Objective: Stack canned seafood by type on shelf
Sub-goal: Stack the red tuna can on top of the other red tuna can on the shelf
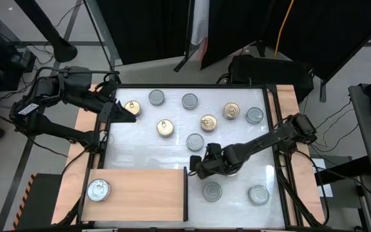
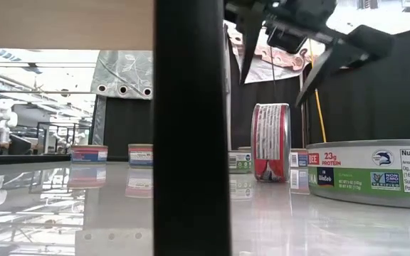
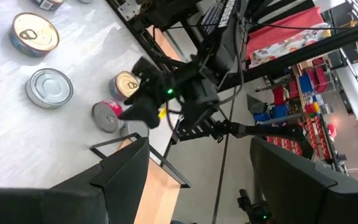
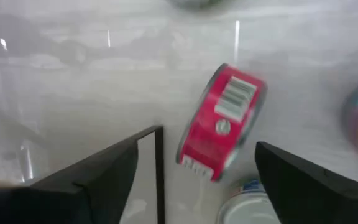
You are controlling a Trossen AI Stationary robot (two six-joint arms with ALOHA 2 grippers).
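Red-labelled tin (image 2: 270, 142) is standing on edge on the table (image 1: 140, 145) beside the shelf (image 1: 147, 193) in the low view, while the right wrist view is showing the right end effector (image 4: 194, 168) hovering wide open above it, probably readying a rim grasp.

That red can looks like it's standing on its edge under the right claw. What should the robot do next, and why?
Probably lower the right gripper around the red-labelled can and close on it. The can stands on its rim on the white tabletop, just off the corner of the shelf, with the open fingers above it and not touching. Only one silver-lidded can lies on the shelf so far.
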